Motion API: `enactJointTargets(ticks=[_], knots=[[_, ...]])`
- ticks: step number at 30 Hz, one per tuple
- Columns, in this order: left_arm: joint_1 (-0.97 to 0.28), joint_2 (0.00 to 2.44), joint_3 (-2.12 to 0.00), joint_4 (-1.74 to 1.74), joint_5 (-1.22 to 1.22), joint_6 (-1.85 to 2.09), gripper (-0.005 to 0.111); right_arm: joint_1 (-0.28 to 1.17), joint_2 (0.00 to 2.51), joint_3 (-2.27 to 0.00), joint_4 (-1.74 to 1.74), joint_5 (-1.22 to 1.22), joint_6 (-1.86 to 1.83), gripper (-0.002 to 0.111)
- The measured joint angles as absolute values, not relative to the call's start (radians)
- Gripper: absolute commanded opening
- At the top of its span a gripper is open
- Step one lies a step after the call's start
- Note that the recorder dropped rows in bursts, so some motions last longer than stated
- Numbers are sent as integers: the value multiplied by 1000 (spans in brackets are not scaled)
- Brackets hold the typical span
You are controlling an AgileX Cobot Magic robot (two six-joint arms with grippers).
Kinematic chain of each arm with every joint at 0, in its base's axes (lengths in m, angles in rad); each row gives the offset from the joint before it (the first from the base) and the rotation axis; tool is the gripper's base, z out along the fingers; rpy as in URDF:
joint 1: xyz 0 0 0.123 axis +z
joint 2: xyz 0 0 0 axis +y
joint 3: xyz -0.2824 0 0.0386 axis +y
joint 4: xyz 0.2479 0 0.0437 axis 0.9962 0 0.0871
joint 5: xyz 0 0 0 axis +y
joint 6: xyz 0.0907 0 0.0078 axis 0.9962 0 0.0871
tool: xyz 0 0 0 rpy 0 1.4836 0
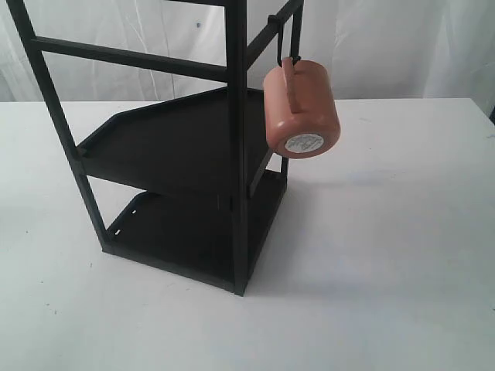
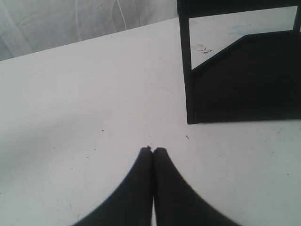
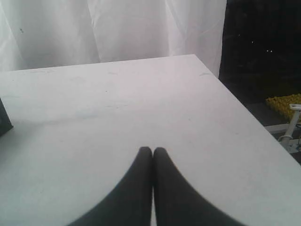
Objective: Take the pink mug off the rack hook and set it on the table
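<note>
The pink mug [image 1: 302,107] hangs by its handle from the rack hook [image 1: 283,48], its white-stickered base turned toward the exterior camera, well above the table [image 1: 387,255]. The hook belongs to a tall black rack [image 1: 186,147] with two tray shelves. Neither gripper shows in the exterior view. My left gripper [image 2: 153,149] is shut and holds nothing, well above the white table [image 2: 84,103], with the rack's foot [image 2: 244,80] ahead of it. My right gripper [image 3: 152,149] is shut too, holding nothing, over bare table [image 3: 117,108]; no mug appears in either wrist view.
White curtains hang behind the table. In the right wrist view the table's edge [image 3: 244,113] drops off to a dark area holding something yellow [image 3: 287,104], and a corner of the rack [image 3: 4,120] shows at the picture's edge.
</note>
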State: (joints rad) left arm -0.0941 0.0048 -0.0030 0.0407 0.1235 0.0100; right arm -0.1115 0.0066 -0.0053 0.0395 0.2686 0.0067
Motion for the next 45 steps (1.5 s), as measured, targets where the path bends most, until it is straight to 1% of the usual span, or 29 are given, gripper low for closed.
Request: enactJointTargets(ticks=[17,22,28,30,34,36,42,45], knots=[[-94,5,-3,41,123,10,0,-112,7,-5,36,269,7,0],[-94,5,-3,41,123,10,0,-112,7,-5,13,158,7,0],[-94,5,-3,41,123,10,0,-112,7,-5,13,119,7,0],[-94,5,-3,41,123,10,0,-112,7,-5,64,95,61,0],[-94,5,-3,41,123,10,0,-112,7,-3,343,17,354,0],[-94,5,-3,41,123,10,0,-112,7,-3,426,-26,478,0],[-94,5,-3,41,123,10,0,-112,7,-2,478,-147,573,0],[-94,5,-3,41,123,10,0,-112,6,-8,430,-162,578,0]])
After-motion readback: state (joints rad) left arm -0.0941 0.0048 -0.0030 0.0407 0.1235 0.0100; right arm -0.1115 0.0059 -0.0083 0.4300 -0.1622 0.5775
